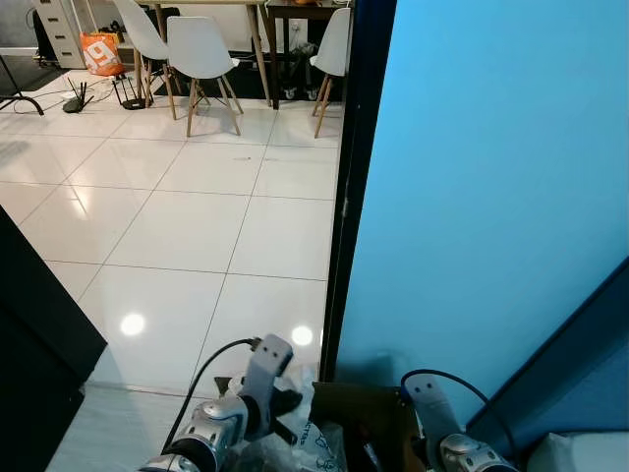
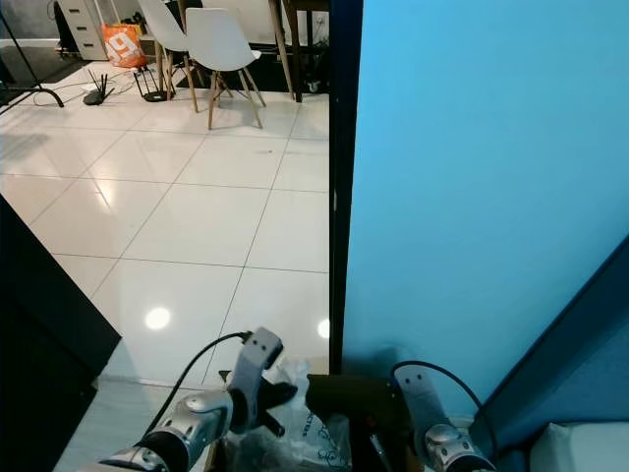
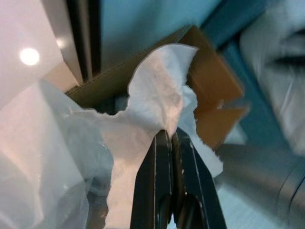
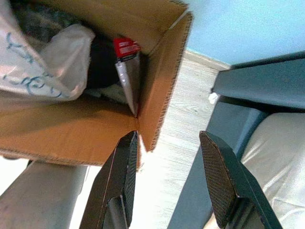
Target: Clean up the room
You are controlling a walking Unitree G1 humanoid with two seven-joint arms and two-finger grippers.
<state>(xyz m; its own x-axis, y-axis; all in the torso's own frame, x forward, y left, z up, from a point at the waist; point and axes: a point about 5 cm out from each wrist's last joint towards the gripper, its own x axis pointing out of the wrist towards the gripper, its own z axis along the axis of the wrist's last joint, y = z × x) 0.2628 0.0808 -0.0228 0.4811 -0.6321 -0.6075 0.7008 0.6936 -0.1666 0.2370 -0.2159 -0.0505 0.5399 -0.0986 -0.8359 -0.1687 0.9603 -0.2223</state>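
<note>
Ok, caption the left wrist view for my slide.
Left end effector shut on white tissue above the cardboard box.

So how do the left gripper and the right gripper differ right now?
The left gripper is shut, pinching a white tissue; the right gripper is open and holds nothing. The left gripper sits over the plastic bag, while the right gripper hangs beside the cardboard box edge. Both are low, near the box.
</note>
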